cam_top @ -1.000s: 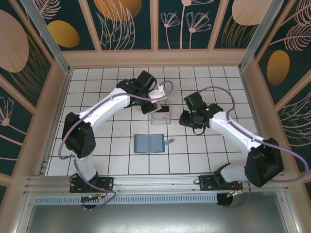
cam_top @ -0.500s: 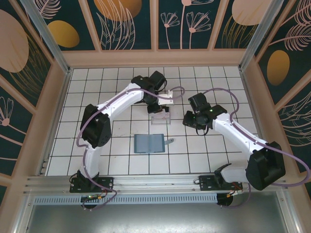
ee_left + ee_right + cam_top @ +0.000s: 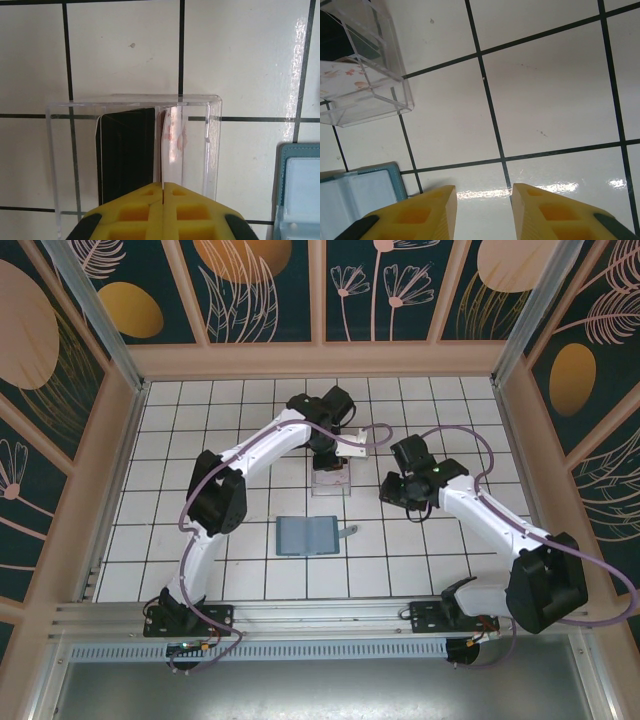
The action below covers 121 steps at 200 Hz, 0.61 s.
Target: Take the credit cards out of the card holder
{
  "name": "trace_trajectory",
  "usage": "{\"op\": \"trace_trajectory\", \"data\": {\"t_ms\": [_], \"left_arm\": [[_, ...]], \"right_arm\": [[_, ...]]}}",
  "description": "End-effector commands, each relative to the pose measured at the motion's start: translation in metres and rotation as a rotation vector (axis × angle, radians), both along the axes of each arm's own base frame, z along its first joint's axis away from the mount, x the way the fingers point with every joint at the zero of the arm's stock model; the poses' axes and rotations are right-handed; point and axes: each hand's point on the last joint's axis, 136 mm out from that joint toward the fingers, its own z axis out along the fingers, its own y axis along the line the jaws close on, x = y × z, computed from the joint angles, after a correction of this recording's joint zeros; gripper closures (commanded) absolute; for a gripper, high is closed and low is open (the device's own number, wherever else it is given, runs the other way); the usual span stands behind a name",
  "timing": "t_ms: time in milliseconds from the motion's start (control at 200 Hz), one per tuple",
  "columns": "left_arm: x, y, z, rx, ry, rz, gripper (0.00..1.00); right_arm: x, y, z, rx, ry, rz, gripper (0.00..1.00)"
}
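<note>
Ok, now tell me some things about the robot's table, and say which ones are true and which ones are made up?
1. The card holder lies open on the tiles. True.
2. The right gripper is squeezing a card. False: its jaws are apart over bare tile, holding nothing.
3. The left gripper is shut, at the clear tray. True.
4. The clear tray is empty. False: a dark card stands inside it.
5. The card holder sits inside the tray. False: it lies apart from the tray, nearer the arm bases.
</note>
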Motion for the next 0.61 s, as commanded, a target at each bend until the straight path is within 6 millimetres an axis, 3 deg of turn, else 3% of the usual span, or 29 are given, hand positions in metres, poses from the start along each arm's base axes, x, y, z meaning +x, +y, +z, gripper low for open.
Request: {"op": "trace_trajectory", "data": {"t_ms": [0, 601], "left_arm": [[-0.006, 0.001, -0.006, 0.03, 0.023, -0.041, 1.0], [-0.009, 0.002, -0.023, 0.057, 0.042, -0.049, 1.0]], "right_arm": [[-0.001, -0.005, 0.004, -0.001, -0.018, 0.004, 0.65], [0.005, 0.001, 0.012, 0.017, -0.016, 0.028, 0.65]]}}
